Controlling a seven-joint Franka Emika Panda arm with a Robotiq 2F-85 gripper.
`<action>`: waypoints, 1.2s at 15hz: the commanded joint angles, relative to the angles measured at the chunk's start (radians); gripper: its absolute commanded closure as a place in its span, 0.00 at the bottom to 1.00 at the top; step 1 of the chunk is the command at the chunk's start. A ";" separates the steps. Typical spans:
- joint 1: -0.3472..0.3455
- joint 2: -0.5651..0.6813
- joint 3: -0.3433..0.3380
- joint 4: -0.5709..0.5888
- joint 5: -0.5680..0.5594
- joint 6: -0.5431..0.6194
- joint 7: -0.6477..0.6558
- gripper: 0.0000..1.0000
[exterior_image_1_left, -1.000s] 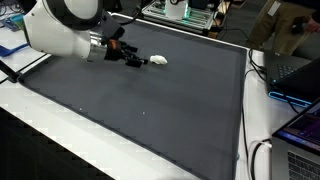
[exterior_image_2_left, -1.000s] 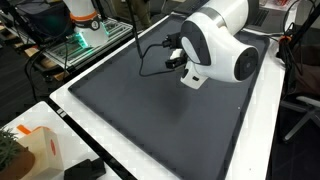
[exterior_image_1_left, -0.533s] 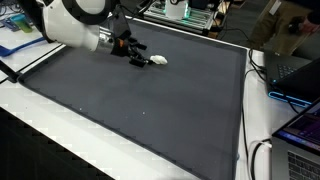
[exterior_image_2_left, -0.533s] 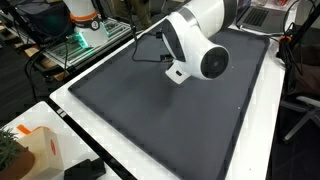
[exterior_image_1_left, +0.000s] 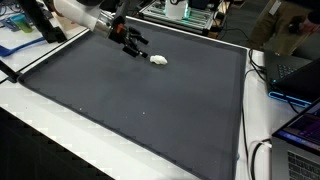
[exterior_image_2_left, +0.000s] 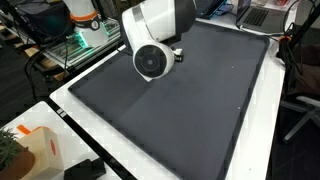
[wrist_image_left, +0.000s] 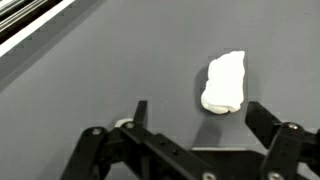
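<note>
"Where does the gripper (wrist_image_left: 197, 118) stand?"
"Over the far end of the grey mat (exterior_image_1_left: 150, 110), its jaws spread wide with nothing between them."
"And the white lump (wrist_image_left: 224, 82)?"
"It lies flat on the mat just ahead of the fingertips, touching neither, closer to one finger than the other."

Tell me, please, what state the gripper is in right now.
Gripper: open, holding nothing; the white lump lies on the grey mat just ahead of it.
</note>
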 joint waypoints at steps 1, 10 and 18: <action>-0.005 -0.184 -0.016 -0.243 0.108 0.133 -0.103 0.00; 0.001 -0.206 -0.033 -0.242 0.118 0.124 0.029 0.00; 0.000 -0.198 -0.043 -0.234 0.177 0.101 0.153 0.00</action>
